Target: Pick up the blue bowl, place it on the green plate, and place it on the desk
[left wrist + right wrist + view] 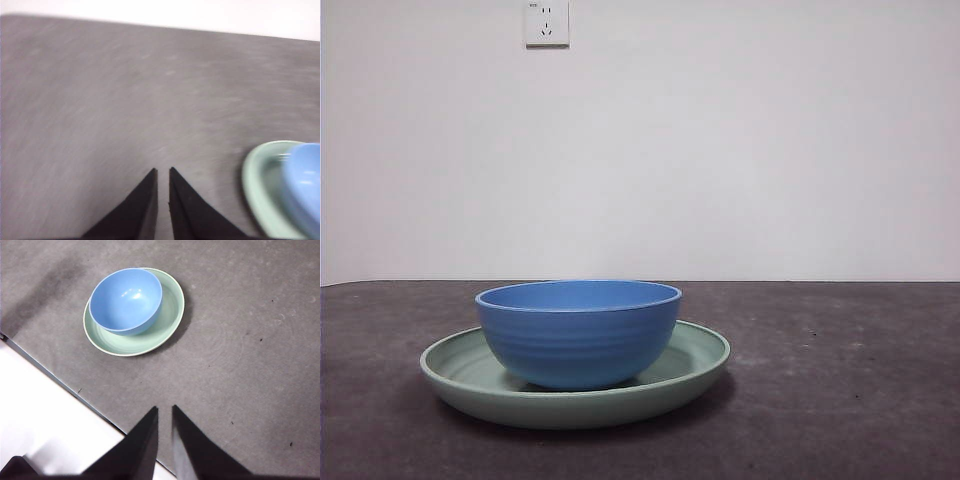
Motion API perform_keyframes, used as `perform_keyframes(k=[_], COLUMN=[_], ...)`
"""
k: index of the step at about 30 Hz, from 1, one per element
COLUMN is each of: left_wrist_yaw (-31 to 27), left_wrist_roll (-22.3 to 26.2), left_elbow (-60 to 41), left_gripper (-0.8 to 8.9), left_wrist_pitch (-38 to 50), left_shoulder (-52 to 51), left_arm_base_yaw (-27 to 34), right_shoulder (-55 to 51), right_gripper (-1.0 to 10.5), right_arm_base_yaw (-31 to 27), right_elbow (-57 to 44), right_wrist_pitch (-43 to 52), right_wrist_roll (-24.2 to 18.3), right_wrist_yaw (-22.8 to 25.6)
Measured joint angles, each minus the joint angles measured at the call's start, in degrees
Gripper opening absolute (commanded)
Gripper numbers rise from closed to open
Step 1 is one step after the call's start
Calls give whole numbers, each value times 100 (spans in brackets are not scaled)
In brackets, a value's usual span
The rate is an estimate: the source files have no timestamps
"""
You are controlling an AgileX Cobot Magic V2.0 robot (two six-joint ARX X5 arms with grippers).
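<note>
Blue bowl (578, 335) sits in green plate (690, 375) on speckled desk (840, 380), white wall (720, 140) behind; my left gripper (163, 172) and right gripper (165, 410) hang pressed together, apart from both.

The left claw (162, 172) is hanging nearly closed over the grey surface (125, 100), well apart from the green plate (257, 185) carrying the blue bowl (305, 185).

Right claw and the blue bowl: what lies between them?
In the right wrist view, bare desk and then the plate's rim lie between the right claw and the blue bowl, which sits on the green plate.
</note>
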Motion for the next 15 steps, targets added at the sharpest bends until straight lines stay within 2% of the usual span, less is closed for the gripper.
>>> perform_keyframes(k=[6, 15], left_wrist_yaw=[-468, -785], left_wrist_roll=[-426, -483], left_elbow=[-999, -1309], left_gripper=[36, 36], left_wrist_pitch=[188, 564], left_shoulder=[-820, -1132], left_arm_base_yaw=[205, 393], right_shoulder=[0, 0], right_gripper=[40, 40], right_arm_base_yaw=[0, 0], right_elbow=[0, -2], right_wrist_pitch=[0, 0], right_wrist_roll=[0, 0], right_wrist_yaw=[2, 0])
